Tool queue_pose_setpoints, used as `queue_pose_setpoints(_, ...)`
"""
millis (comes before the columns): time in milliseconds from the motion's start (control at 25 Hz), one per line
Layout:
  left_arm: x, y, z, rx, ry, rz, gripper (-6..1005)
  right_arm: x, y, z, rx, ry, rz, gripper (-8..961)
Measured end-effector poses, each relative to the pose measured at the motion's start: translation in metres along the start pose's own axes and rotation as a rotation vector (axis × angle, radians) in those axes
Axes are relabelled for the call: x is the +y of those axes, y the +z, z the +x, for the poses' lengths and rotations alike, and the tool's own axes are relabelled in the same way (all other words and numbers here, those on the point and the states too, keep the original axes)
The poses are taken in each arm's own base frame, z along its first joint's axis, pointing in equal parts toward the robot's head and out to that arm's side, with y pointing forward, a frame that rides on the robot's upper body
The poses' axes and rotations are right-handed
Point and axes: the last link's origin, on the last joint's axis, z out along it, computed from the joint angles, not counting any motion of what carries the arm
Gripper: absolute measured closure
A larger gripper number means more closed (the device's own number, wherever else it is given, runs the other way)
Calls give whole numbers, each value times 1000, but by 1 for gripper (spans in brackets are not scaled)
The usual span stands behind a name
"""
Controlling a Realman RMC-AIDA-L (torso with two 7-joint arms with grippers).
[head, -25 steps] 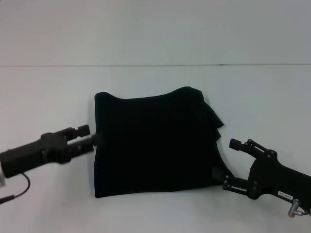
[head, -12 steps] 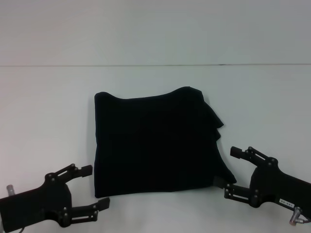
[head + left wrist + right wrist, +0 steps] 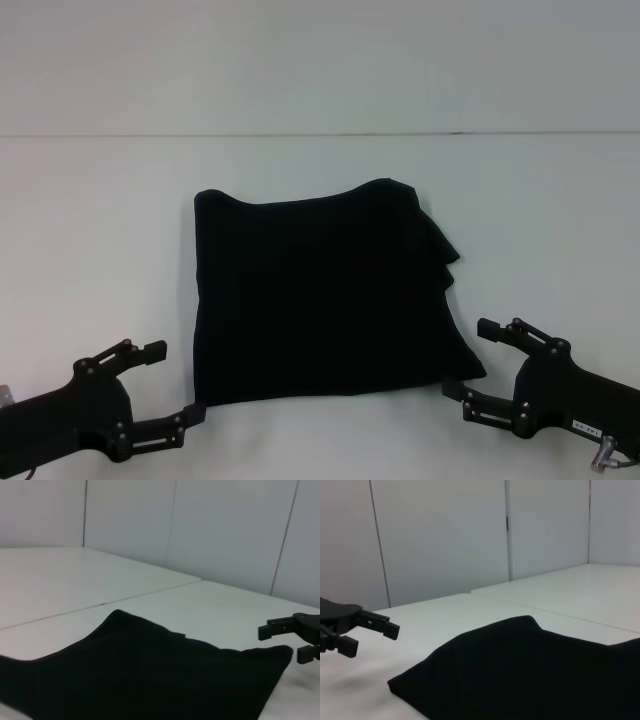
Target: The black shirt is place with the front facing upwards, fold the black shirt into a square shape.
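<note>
The black shirt (image 3: pixel 320 295) lies folded into a rough rectangle in the middle of the white table, with rumpled layers along its right edge. My left gripper (image 3: pixel 175 382) is open at the shirt's near left corner, its lower fingertip right at the cloth. At the near right corner my right gripper (image 3: pixel 472 358) is also open and holds nothing. The left wrist view shows the shirt (image 3: pixel 150 680) up close with the right gripper (image 3: pixel 282 642) beyond it. From the right wrist the shirt (image 3: pixel 535 670) fills the foreground and the left gripper (image 3: pixel 372 640) shows behind its corner.
The white table (image 3: pixel 100 200) runs wide on all sides of the shirt, and a seam (image 3: pixel 320 134) crosses it at the back. Pale wall panels (image 3: pixel 225 525) stand behind the table.
My left gripper went from the shirt's left edge at mid-height down to its near left corner and opened wide. The right gripper lowered slightly. The shirt lies as before.
</note>
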Motion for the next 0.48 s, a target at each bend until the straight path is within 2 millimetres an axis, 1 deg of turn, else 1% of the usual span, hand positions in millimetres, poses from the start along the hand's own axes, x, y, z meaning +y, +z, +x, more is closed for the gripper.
queue_pose_setpoints(280,-7,0,-7,-35,-11,53,38,-4,0,5,35,0,29,13)
queue_pose_setpoints(480,-9,2,-6,-37,-15,57,38,-5,0,5,40,2,35,13)
